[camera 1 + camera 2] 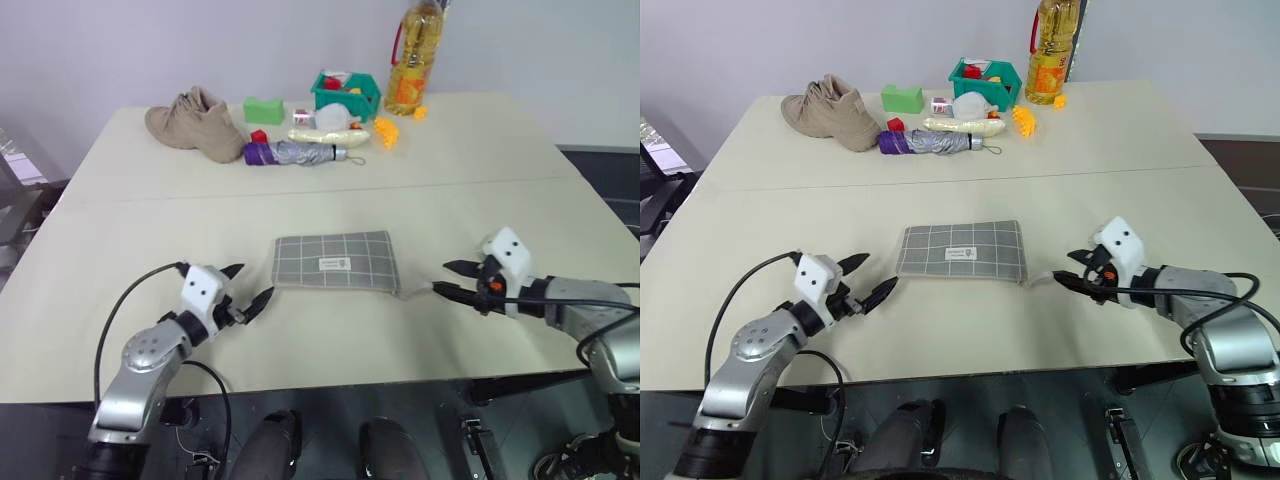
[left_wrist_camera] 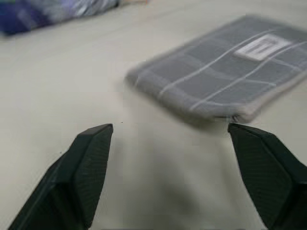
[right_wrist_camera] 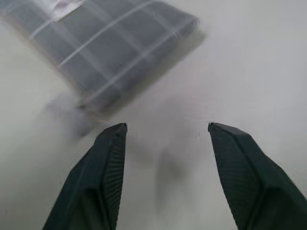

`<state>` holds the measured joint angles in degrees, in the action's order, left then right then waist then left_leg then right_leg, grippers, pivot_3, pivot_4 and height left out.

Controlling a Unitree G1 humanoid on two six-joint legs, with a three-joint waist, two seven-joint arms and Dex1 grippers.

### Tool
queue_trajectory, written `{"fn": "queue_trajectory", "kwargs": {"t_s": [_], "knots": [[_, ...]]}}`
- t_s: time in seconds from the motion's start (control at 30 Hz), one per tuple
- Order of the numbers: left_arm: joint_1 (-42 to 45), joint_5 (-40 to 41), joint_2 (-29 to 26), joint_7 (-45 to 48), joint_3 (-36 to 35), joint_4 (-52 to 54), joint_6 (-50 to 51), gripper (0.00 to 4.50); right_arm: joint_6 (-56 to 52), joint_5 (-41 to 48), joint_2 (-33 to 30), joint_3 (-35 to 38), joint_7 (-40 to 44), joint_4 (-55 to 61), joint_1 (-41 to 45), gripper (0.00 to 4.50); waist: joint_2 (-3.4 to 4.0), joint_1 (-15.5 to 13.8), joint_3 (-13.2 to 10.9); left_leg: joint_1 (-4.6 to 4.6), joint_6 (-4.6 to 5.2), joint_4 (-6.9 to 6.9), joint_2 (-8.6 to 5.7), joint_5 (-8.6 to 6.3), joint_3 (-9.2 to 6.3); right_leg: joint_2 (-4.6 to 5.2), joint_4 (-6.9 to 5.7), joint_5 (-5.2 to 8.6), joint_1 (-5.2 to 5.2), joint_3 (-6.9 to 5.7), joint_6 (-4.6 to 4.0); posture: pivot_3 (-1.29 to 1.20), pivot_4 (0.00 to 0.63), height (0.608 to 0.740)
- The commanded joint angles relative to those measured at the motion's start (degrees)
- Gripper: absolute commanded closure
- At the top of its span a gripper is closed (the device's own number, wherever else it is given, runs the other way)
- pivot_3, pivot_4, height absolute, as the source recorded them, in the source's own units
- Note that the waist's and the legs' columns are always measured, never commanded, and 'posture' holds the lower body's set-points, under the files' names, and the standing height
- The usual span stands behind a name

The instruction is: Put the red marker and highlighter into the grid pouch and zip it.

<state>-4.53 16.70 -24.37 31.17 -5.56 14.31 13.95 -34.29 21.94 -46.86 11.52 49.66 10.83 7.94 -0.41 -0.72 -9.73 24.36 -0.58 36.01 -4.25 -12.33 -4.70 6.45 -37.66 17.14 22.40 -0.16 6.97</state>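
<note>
The left gripper [image 1: 248, 288] hangs low over the tabletop [image 1: 120, 250] with its two black fingers spread apart and nothing between them; the grid pouch [image 1: 335, 263] lies just beyond its tips, off toward the right arm. The right gripper [image 1: 452, 279] mirrors it on the other side, fingers also parted and empty, tips aimed at the pouch's near corner, where a pale cord pull [image 1: 415, 291] trails out toward it. The pouch lies flat between the two grippers, label up, touched by neither.

I can't pick out the red marker or the highlighter anywhere on the tabletop, and the pouch looks closed and slightly filled, so my guess is they are already inside and the zipping is finished or nearly so. To end it well, check that the zipper is fully home, then draw both grippers straight back and clear of the cord so the pouch isn't dragged. Far beyond both grippers lie an umbrella [image 1: 296, 153] and a cap [image 1: 195, 122].
</note>
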Motion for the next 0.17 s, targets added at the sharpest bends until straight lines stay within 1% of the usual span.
{"fn": "queue_trajectory", "kwargs": {"t_s": [0.03,0.17], "knots": [[-2.0,1.5,0.7,-3.3,-4.5,2.6,1.6,0.29,6.4,0.7,2.7,4.1,-1.3,-1.8,-0.6,1.57,-0.01,0.0,0.0,0.0,0.0,-0.01,0.0,0.0,0.0,0.0,0.0,0.0,0.01,0.0,0.0,0.0,0.15,0.739],[-2.9,0.3,1.5,-5.8,-5.6,2.9,1.5,0.29,6.8,1.6,5.1,3.8,-1.4,-3.9,0.7,1.57,-0.01,-0.1,0.0,0.01,0.0,0.01,0.0,0.0,0.0,0.01,0.01,0.0,-0.01,-0.01,0.0,0.0,0.15,0.739]]}}
